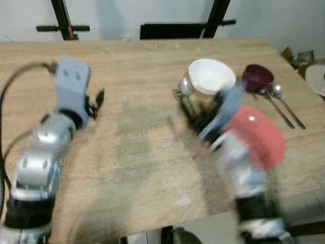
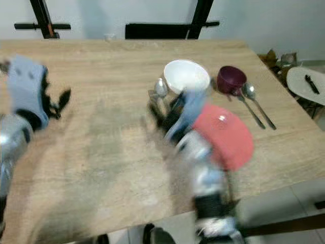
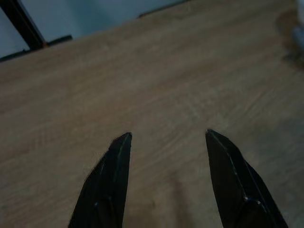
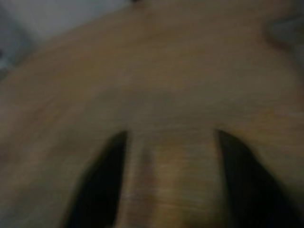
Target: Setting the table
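Note:
On the wooden table [image 1: 132, 152] a white bowl [image 1: 210, 75] stands at the back, right of centre, with a spoon [image 1: 185, 87] just left of it. A maroon cup [image 1: 257, 75] sits to the right of the bowl, and two more spoons [image 1: 284, 108] lie beside the cup. A red plate [image 1: 261, 137] lies nearer the front, partly hidden by my blurred right arm. My right gripper [image 1: 192, 114] hovers open over bare wood in front of the bowl's spoon. My left gripper [image 1: 96, 101] is open above bare wood at the left, holding nothing.
Off the table to the right is a white round surface [image 2: 307, 84] with a small black object on it. Black stand legs [image 1: 63, 23] rise behind the far edge. The table's front edge [image 1: 152, 229] runs close below my arms.

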### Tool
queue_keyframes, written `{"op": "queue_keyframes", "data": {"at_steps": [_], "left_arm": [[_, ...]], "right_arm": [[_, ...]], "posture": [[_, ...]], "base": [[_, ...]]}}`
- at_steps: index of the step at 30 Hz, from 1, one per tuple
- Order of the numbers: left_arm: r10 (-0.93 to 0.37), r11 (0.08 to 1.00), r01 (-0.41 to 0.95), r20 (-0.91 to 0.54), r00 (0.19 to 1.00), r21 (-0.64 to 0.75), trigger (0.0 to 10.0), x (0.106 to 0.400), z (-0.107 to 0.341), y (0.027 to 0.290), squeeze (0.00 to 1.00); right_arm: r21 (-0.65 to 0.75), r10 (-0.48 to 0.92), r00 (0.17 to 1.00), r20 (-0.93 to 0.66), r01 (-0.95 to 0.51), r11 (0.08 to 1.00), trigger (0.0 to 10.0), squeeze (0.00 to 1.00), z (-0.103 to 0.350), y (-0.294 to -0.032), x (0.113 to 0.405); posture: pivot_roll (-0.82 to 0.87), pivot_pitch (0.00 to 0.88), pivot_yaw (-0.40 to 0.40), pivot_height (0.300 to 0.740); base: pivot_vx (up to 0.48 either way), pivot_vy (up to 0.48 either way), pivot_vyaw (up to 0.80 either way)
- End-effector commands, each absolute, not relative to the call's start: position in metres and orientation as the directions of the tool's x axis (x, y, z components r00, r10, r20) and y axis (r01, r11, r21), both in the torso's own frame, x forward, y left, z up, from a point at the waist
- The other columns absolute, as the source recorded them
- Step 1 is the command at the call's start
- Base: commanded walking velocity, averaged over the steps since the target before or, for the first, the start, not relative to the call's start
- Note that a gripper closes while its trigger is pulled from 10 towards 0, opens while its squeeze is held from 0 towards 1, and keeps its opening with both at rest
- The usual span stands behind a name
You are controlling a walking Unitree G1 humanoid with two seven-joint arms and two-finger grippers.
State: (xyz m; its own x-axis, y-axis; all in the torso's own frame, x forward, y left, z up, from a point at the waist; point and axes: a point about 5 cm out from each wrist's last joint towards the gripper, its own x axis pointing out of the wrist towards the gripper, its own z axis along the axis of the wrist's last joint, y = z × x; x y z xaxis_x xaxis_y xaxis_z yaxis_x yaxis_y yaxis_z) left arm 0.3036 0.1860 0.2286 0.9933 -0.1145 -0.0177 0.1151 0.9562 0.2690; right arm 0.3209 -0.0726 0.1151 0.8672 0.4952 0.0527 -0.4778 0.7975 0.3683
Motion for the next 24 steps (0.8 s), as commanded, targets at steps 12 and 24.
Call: {"op": "queue_keyframes", "data": {"at_steps": [12, 24], "left_arm": [[-0.052, 0.956, 0.045, 0.016, 0.999, 0.291, 10.0, 0.296, 0.246, 0.205, 0.00], [-0.102, 0.965, 0.086, 0.051, 0.993, 0.247, 10.0, 0.303, 0.251, 0.201, 0.00]], "right_arm": [[0.331, 0.411, 0.912, 0.008, -0.390, 0.859, 10.0, 0.00, 0.101, -0.091, 0.328], [-0.049, 0.324, 0.905, 0.275, -0.324, 0.945, 10.0, 0.00, 0.198, -0.168, 0.337]], "posture": [[0.09, 0.156, -0.036, 0.740], [0.02, 0.107, -0.035, 0.740]], "base": [[0.000, 0.000, 0.00], [0.000, 0.000, 0.00]]}}
